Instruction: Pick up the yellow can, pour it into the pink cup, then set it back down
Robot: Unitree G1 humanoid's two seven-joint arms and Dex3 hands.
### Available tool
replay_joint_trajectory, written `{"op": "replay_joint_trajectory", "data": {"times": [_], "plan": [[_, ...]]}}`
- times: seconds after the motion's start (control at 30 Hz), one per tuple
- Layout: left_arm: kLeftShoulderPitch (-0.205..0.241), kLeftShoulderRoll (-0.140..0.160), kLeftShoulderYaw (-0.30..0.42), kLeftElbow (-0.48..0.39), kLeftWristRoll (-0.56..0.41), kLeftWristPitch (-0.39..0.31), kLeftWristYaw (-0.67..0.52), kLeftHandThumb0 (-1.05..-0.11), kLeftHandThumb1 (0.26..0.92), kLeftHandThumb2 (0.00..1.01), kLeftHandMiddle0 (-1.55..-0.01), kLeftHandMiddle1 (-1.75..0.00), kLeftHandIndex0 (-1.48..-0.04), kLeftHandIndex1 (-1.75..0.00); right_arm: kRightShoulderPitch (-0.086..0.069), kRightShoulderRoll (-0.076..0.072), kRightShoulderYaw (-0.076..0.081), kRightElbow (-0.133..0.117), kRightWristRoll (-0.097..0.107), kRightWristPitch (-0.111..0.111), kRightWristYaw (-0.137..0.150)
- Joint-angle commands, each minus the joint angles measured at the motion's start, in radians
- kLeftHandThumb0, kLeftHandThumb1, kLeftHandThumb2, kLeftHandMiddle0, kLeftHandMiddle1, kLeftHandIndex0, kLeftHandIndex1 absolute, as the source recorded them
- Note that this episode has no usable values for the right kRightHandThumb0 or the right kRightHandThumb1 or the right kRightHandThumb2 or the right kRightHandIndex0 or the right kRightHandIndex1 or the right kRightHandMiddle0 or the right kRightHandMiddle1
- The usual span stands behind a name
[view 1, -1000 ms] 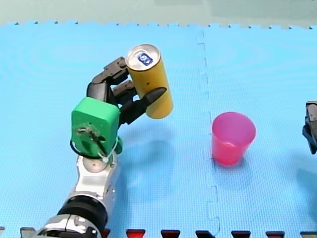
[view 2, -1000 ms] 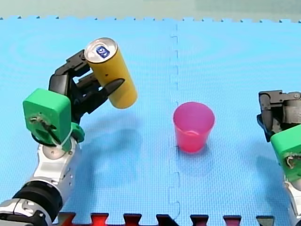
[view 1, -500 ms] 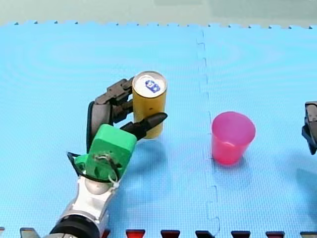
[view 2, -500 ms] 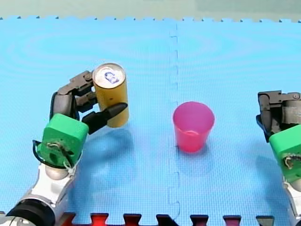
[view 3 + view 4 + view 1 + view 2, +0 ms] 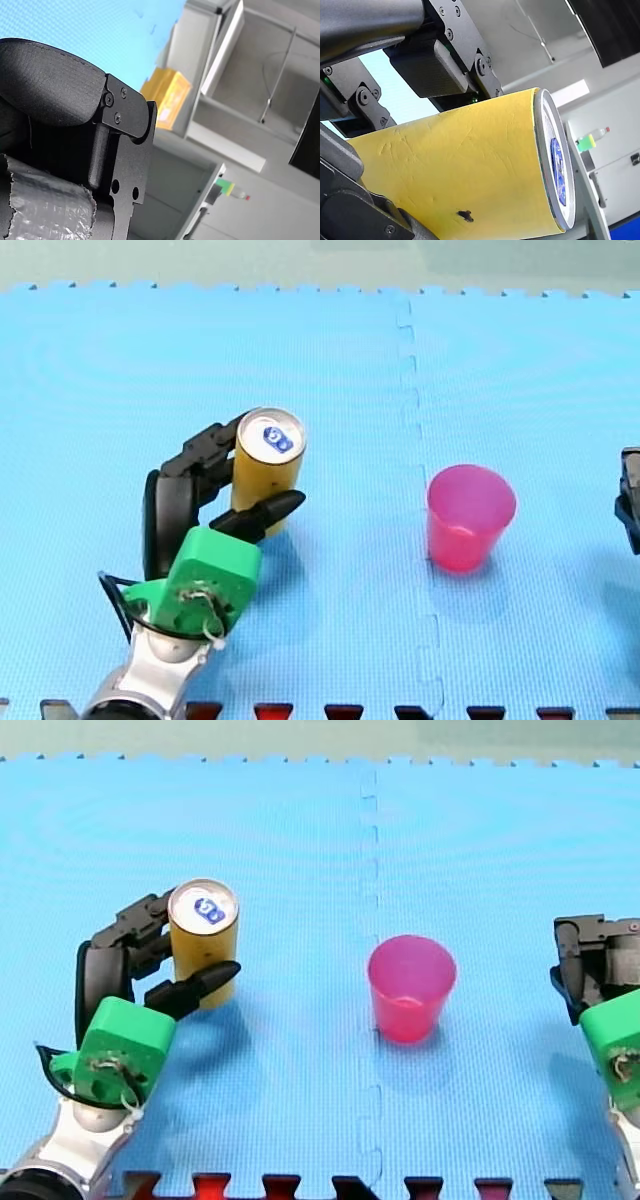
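One yellow can [image 5: 262,475] is clamped upright in the left hand's [image 5: 178,502] curled fingers, well left of the pink cup [image 5: 470,517] on the blue foam mat [image 5: 330,360], while the right hand [image 5: 598,968] is seen at the mat's right edge.

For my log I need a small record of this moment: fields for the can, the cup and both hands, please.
yellow can: upright, held, left of the pink cup
pink cup: upright on the blue mat, apart from the yellow can
left hand: shut on the yellow can
right hand: at the mat's right side, holds nothing
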Motion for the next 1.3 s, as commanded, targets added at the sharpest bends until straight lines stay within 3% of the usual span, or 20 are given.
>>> {"op": "replay_joint_trajectory", "data": {"times": [0.0,0.33,0.5,0.63,1.27], "plan": [[0.000,0.009,-0.001,0.000,0.003,0.004,0.014,-0.364,0.794,0.00,-1.25,0.00,-1.20,0.00,0.000,-0.009,-0.004,0.006,0.006,-0.007,0.006],[-0.003,0.006,-0.012,0.020,0.012,0.017,0.045,-0.356,0.801,0.00,-1.24,0.00,-1.20,0.00,-0.006,-0.018,-0.013,0.020,0.017,-0.018,0.031],[-0.007,-0.027,0.051,0.043,-0.113,-0.003,-0.102,-0.358,0.802,0.00,-1.24,0.00,-1.20,0.00,-0.012,-0.018,-0.017,0.031,0.025,-0.040,0.044],[-0.008,-0.036,0.067,0.056,-0.141,-0.004,-0.140,-0.361,0.801,0.00,-1.24,0.00,-1.20,0.00,-0.013,-0.020,-0.021,0.037,0.031,-0.050,0.056],[-0.011,-0.057,0.077,0.081,-0.133,0.005,-0.133,-0.369,0.796,0.00,-1.25,0.00,-1.21,0.00,-0.021,-0.023,-0.022,0.054,0.026,-0.067,0.057]]}}
